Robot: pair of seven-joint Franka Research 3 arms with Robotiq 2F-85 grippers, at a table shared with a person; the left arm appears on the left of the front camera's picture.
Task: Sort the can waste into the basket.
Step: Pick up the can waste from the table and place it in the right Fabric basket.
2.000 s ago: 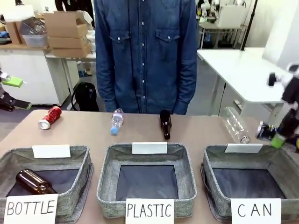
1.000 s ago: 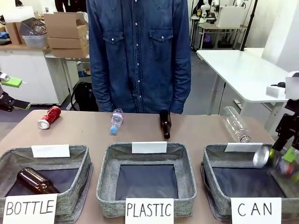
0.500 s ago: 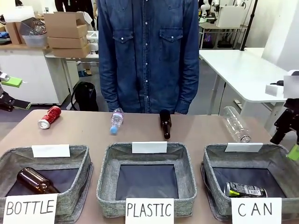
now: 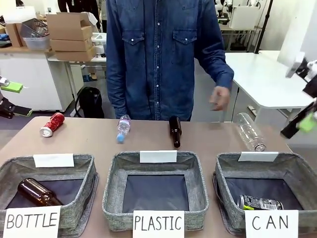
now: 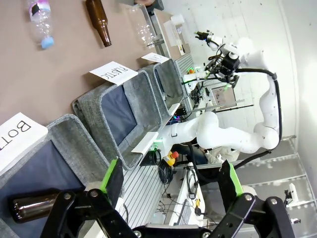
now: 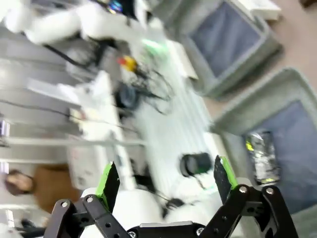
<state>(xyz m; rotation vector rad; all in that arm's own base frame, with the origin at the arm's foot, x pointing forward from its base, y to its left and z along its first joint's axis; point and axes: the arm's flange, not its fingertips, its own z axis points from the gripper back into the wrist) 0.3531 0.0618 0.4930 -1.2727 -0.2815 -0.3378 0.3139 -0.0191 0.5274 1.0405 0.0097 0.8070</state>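
Surface: a brown table (image 4: 89,141) shared with a person in a denim shirt at the far side; three grey baskets line its near edge.
Done: the black can (image 4: 260,202) lies inside the basket (image 4: 292,158) signed "CAN", on the dark floor, close to the near wall.
Left to do: the red can (image 4: 53,124) lies on the bare table at the far left, well apart from that basket (half the job, by my reckoning).
Black can axis: on its side, long axis across the basket, roughly parallel with the near wall, one end toward the PLASTIC basket (image 4: 111,188).
Red can axis: on its side, long axis slanting; the silver end faces near-left, the other end far-right.
Right gripper (image 6: 165,177): fingers spread wide, nothing between them; in the front view it shows raised and blurred at the table's right edge.
Left gripper (image 5: 172,181): fingers spread wide and empty, looking toward the BOTTLE basket (image 5: 74,144), where a brown bottle (image 5: 29,208) lies.
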